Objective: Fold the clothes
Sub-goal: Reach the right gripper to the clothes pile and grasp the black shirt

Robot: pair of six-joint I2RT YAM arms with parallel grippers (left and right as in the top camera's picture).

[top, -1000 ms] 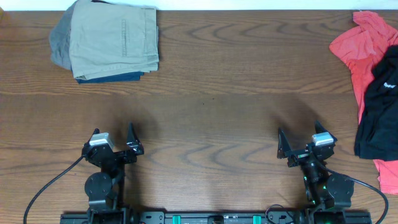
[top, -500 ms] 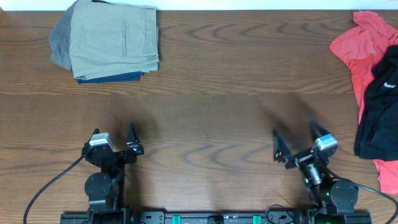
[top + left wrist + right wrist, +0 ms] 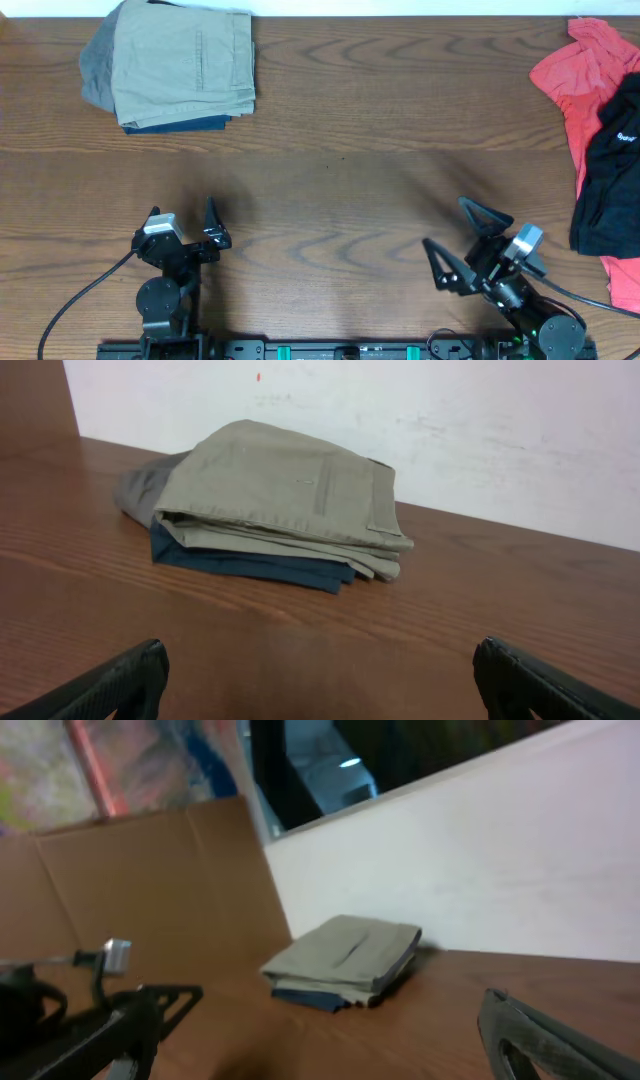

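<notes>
The wooden surface [image 3: 340, 130] is seen with a folded stack [image 3: 180, 65] of khaki, grey and navy garments laid at its far left corner. A red shirt [image 3: 580, 75] is spread at the right edge, and the black shirt [image 3: 610, 170] is laid crumpled over it. The left claw [image 3: 182, 208] and the right claw [image 3: 446, 222] are held wide open and empty near the front edge, apart from every garment.
</notes>
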